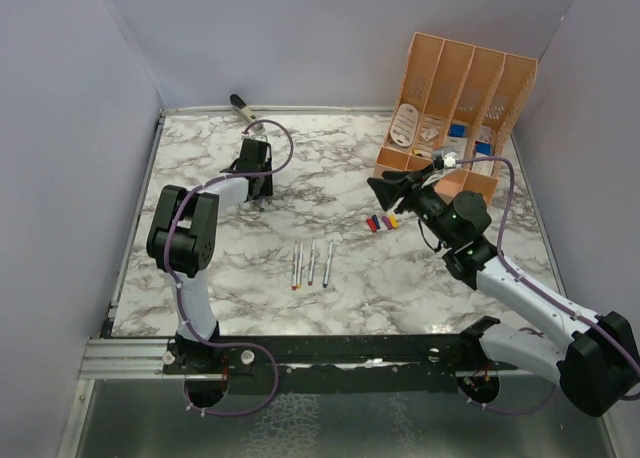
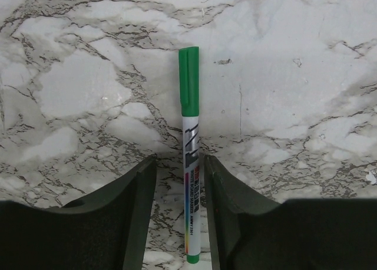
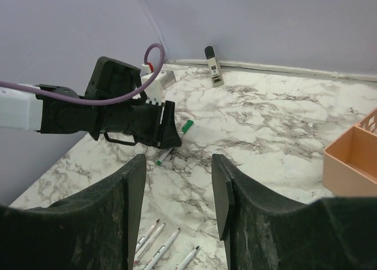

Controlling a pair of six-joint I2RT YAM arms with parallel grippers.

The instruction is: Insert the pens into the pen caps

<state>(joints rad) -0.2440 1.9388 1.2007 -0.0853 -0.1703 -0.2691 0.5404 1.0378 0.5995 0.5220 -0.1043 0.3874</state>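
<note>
On the bench [image 1: 330, 178] | left fingers [image 2: 135, 223] parted astride the green-capped pen [image 2: 189, 164], lying flat | right fingers [image 3: 132, 223] parted, holding nothing

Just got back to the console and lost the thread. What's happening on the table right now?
The left gripper sits low over a green-capped pen, which lies flat on the marble table between its open fingers, not clamped. The right gripper is open and empty, hovering near the small cluster of loose coloured caps. At least three uncapped pens lie side by side mid-table, not yet capped.
</note>
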